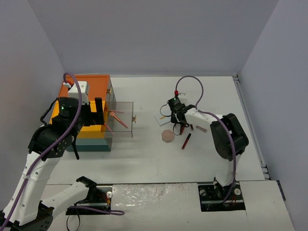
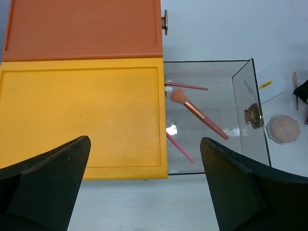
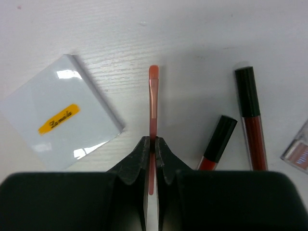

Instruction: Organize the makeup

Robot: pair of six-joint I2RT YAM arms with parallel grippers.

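- The right fingers [image 3: 137, 163] are pinched narrow on the handle of a slim pink brush [image 3: 153, 103], whose coral tip points straight out ahead of them over the white counter [image 3: 202, 33]; whether the brush touches the surface cannot be told
- Just left of those fingers in the wrist view, a glossy white card [image 3: 60, 120] with a yellow label lies flat, apart from the brush
- On their other side lie two red tubes with black caps: the short tube [image 3: 216, 147] is tilted close beside the fingers and the long tube [image 3: 251, 115] is just past it, while a pinkish palette [image 3: 298, 153] is cut off by the frame edge
- Seen from above, the round pink puff [image 1: 167, 135] sits on the counter near the right fingers, on their side toward the box
- The left fingers [image 2: 48, 185] stand wide apart, holding nothing, above the yellow panel of the orange-and-yellow-topped box [image 2: 82, 110]
- Ahead of the left fingers, a clear drawer [image 2: 245, 91] with a gold handle [image 2: 252, 115] juts from the box's side
- Three brushes lie inside: a fluffy-headed brush [image 2: 197, 113] slants across the middle, a thin brush [image 2: 187, 86] rests by the far wall, and a third brush [image 2: 180, 147] pokes out from under the box edge
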